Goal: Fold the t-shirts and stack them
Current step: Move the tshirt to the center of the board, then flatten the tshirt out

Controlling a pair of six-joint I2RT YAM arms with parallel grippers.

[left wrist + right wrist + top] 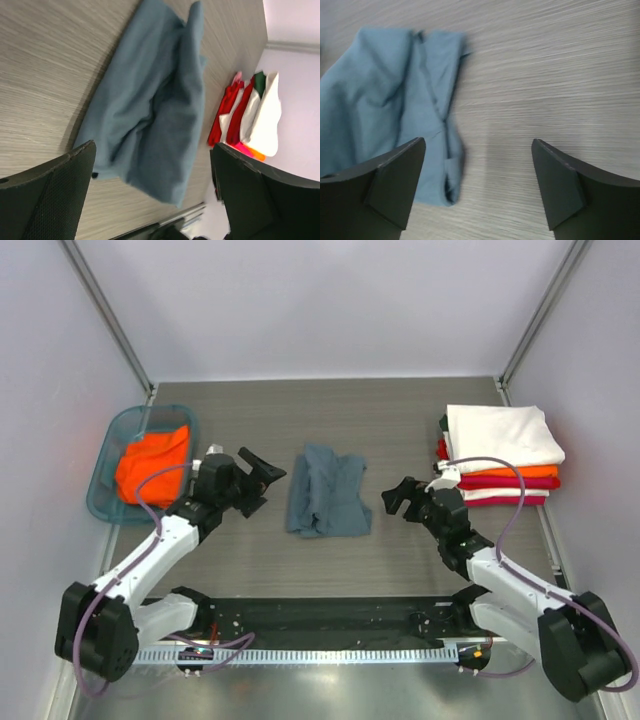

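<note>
Teal see-through plastic makes up the basket point(100, 485) at the far left of the counter point(420, 410), just to the left of the left fingers point(262, 467). One orange t-shirt point(152, 465) lies in it, crumpled and unfolded, bunched up against the walls and filling most of it.

The left fingers are spread wide with nothing between them, above bare wood-grain counter. To their right lies the blue-grey t-shirt point(325, 490), between the two sets of fingers and touched by neither. It lies on the counter as a rumpled, roughly folded oblong with loose creases down its middle. In the left wrist view it lies ahead of the open fingers, framed by the gap between them.

The right fingers point(393, 500) are just to the right of that shirt, also spread wide and empty. In the right wrist view the shirt runs behind one finger, its near corner showing in the gap, and only bare counter shows across the rest of it.

Beyond the right fingers and further right, well apart from them, the stack of folded t-shirts point(500, 455) sits by the counter's right edge. A white shirt lies on top, with orange, red and white layers below it.
</note>
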